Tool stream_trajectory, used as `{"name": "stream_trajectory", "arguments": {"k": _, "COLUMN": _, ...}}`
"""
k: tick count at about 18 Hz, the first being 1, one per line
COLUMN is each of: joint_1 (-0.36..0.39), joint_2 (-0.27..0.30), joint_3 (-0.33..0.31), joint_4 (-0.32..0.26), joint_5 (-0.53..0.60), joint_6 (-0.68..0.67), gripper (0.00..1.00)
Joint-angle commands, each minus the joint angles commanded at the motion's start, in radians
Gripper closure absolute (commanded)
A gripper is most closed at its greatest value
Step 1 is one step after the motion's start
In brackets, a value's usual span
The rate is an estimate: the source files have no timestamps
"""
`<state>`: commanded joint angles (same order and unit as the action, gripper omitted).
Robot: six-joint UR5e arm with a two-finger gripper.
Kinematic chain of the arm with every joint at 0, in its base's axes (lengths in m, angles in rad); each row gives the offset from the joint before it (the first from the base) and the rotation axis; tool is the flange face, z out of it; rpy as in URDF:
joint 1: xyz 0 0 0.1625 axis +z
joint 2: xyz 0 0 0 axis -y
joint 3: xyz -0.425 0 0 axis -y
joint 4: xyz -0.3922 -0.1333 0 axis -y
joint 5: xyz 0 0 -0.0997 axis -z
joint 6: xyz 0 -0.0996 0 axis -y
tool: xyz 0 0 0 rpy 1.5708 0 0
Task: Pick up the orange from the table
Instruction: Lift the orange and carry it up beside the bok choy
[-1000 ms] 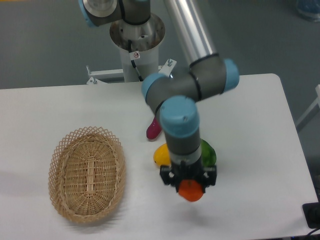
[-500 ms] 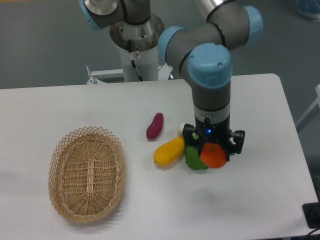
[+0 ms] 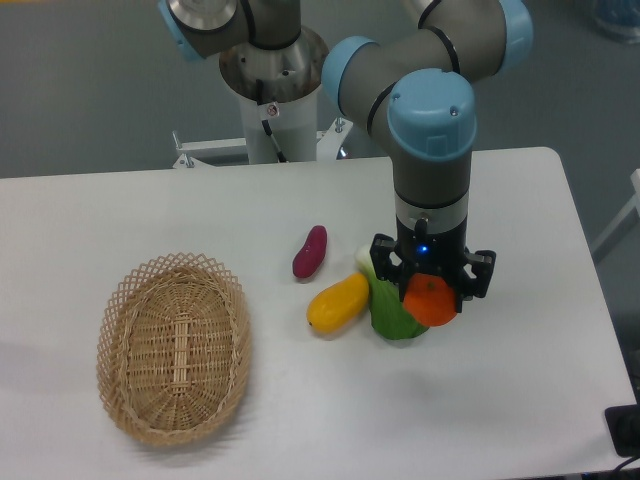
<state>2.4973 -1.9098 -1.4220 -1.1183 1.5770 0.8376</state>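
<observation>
The gripper (image 3: 431, 296) points straight down from the wrist, and you see it from above with its black body spread to either side of the orange (image 3: 431, 301). The jaws are closed on the orange, which sits between them directly under the wrist, with its bright orange surface and dimpled top facing the camera. Whether the orange is lifted clear of the table (image 3: 520, 400) cannot be told from this view; a soft shadow lies on the tabletop just below and to the right of it. A blue indicator light (image 3: 421, 250) glows on the wrist housing just above the gripper. Immediately left of the orange, and partly hidden behind it, you will find a leafy green vegetable (image 3: 392, 312) resting on the table. The pale stalk end of the green vegetable shows at its top, beside the gripper body. Touching the left side of the green vegetable is an elongated yellow-orange fruit (image 3: 338, 303), lying tilted with its right end higher in the picture. Further up and left, apart from that fruit, lies a small purple-red oblong item (image 3: 309, 252). Well to the left on the white tabletop stands an oval wicker basket (image 3: 121, 355). The robot base (image 3: 270, 80) is mounted beyond the far edge of the table.
</observation>
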Motion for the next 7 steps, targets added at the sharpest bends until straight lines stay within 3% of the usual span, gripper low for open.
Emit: {"name": "stream_trajectory", "arguments": {"k": 7, "joint_1": 0.002, "joint_2": 0.005, "joint_3": -0.002, "joint_4": 0.002, "joint_5": -0.008, "joint_6": 0.000, "gripper": 0.38}}
